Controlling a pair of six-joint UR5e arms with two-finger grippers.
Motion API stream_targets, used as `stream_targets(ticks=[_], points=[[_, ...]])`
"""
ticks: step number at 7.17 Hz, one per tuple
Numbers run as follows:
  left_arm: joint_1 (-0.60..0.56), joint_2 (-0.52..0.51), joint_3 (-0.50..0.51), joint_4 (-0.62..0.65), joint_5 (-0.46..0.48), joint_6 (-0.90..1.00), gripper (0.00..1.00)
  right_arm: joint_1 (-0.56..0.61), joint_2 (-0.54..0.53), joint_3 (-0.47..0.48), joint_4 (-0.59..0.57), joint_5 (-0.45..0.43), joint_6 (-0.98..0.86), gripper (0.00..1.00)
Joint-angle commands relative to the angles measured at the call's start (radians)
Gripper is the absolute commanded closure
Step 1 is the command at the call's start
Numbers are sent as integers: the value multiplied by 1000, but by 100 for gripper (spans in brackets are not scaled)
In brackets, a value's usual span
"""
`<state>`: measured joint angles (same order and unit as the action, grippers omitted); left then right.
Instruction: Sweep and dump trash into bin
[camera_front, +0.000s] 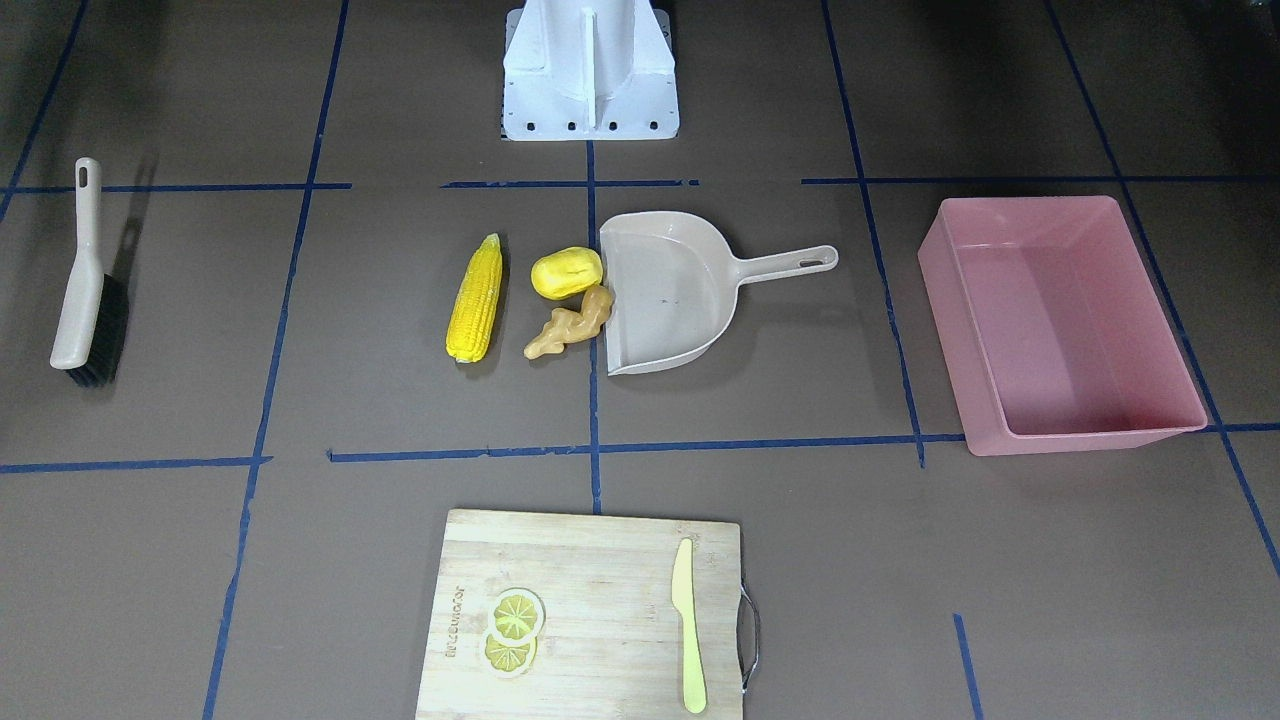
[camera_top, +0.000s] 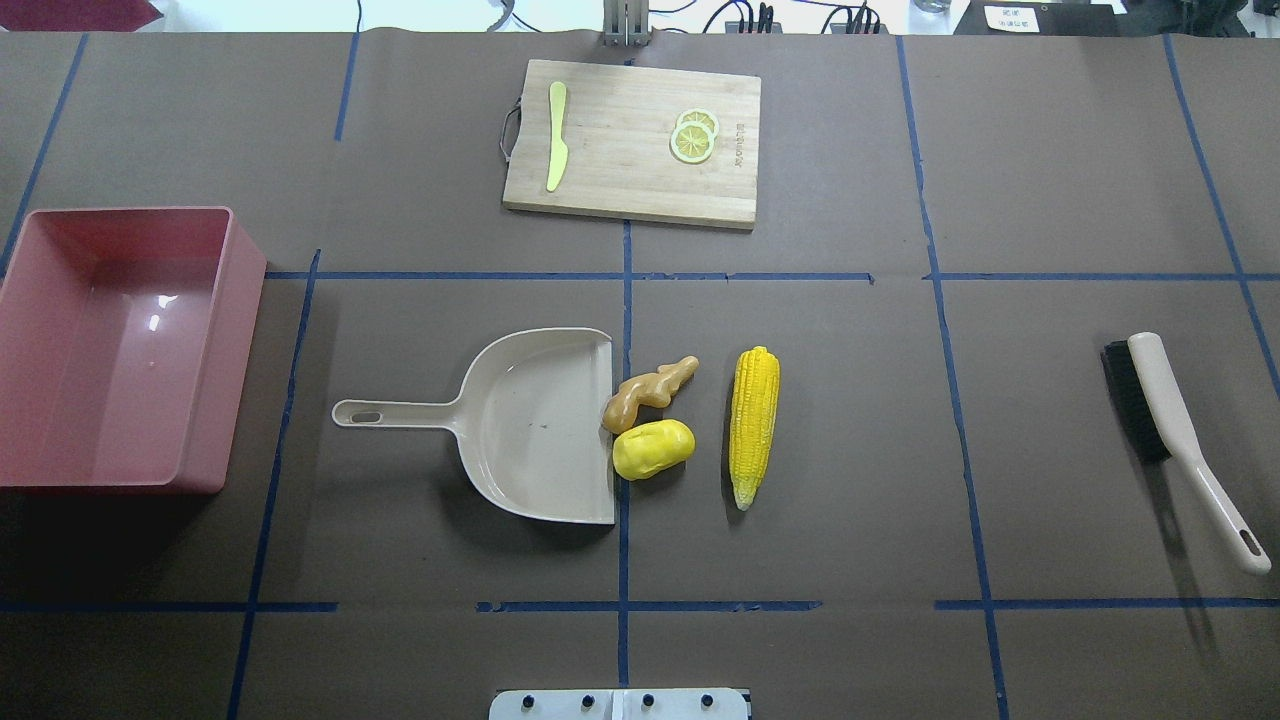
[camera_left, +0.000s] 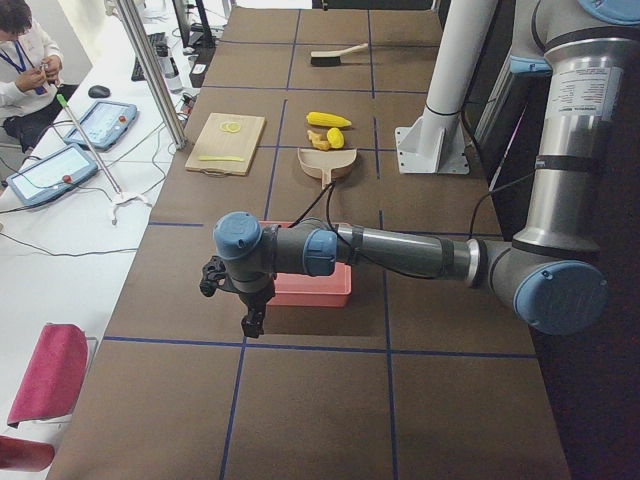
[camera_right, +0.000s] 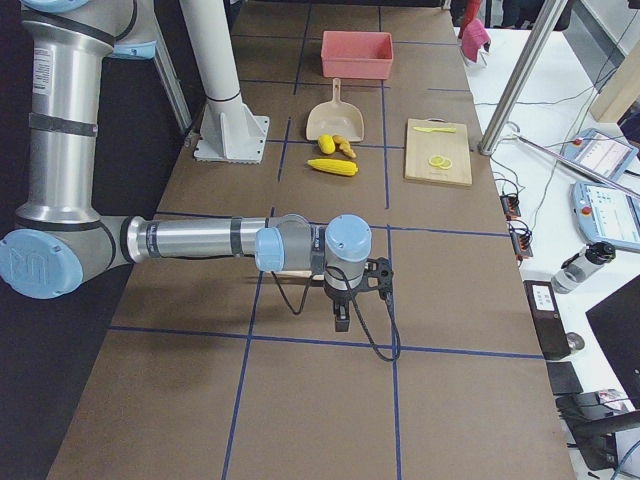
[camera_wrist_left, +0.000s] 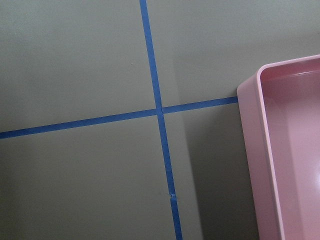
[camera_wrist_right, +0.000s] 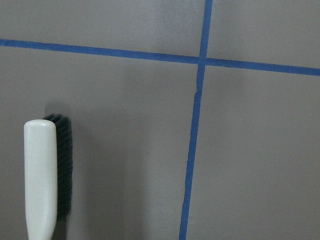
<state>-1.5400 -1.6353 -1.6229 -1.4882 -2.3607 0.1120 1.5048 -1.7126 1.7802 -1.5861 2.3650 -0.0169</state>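
The yellow corn cob (camera_top: 754, 425), the yellow potato-like piece (camera_top: 653, 449) and the tan ginger root (camera_top: 648, 389) lie mid-table. The potato and ginger touch the mouth of the beige dustpan (camera_top: 530, 425). The pink bin (camera_top: 235, 330) stands empty at the table's left end; its corner shows in the left wrist view (camera_wrist_left: 260, 150). My left gripper (camera_left: 252, 322) hovers past the bin's outer end. My right gripper (camera_right: 341, 320) hovers near the brush (camera_top: 1180, 440), which also shows in the right wrist view (camera_wrist_right: 40, 175). I cannot tell whether either gripper is open or shut.
A wooden cutting board (camera_top: 632, 143) with lemon slices (camera_top: 694, 138) and a yellow-green knife (camera_top: 556, 150) lies at the table's far edge. The robot's white base (camera_front: 590, 70) stands at the near edge. Blue tape lines grid the brown table.
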Motion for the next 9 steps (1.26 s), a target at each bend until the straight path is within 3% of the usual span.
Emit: stream_targets(ticks=[1,5,9], points=[[3,12,-6,-21,1,6,0,0,-1,-1,0,2,0,0],[4,15,-6,-26,3,14,0,0,-5,-4,2,0,-1,0],[18,15,-38,-27,2,6,0,-3,-21,-2,86,5,9,0]])
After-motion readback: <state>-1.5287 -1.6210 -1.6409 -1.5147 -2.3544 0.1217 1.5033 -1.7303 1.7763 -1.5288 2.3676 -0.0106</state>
